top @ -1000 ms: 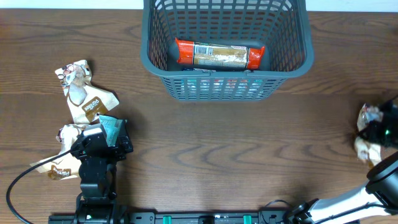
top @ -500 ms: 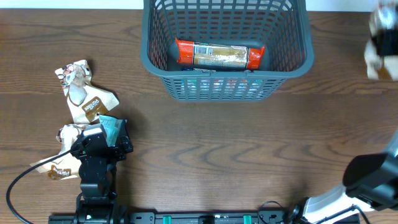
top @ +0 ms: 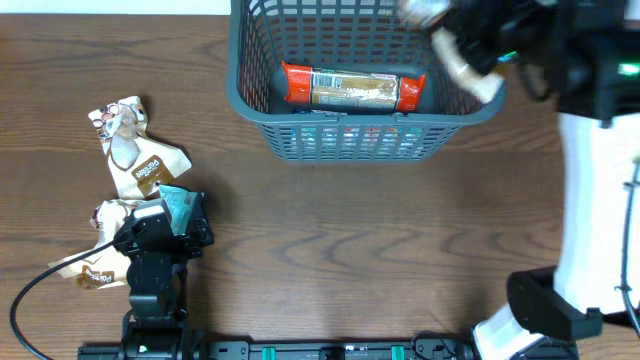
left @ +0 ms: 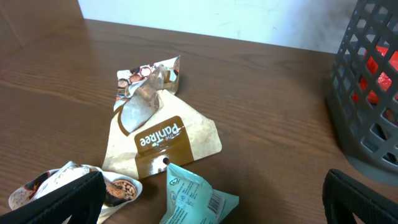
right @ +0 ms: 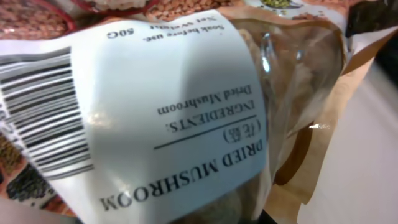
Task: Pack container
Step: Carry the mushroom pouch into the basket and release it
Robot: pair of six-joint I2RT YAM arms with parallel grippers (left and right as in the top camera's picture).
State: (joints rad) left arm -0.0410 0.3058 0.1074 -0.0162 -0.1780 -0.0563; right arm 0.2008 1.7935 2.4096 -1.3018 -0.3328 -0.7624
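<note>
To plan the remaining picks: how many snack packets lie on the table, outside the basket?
3, all at the left: a brown Panitee packet, a teal packet beside it, and a white-brown packet partly under the left arm. Others may be hidden beneath it.

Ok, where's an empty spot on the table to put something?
The brown wooden table is bare in the middle, from the dark grey-blue plastic lattice basket to the near edge. Left is crowded with crumpled brown-and-white snack packets. The white right arm covers the right.
</note>
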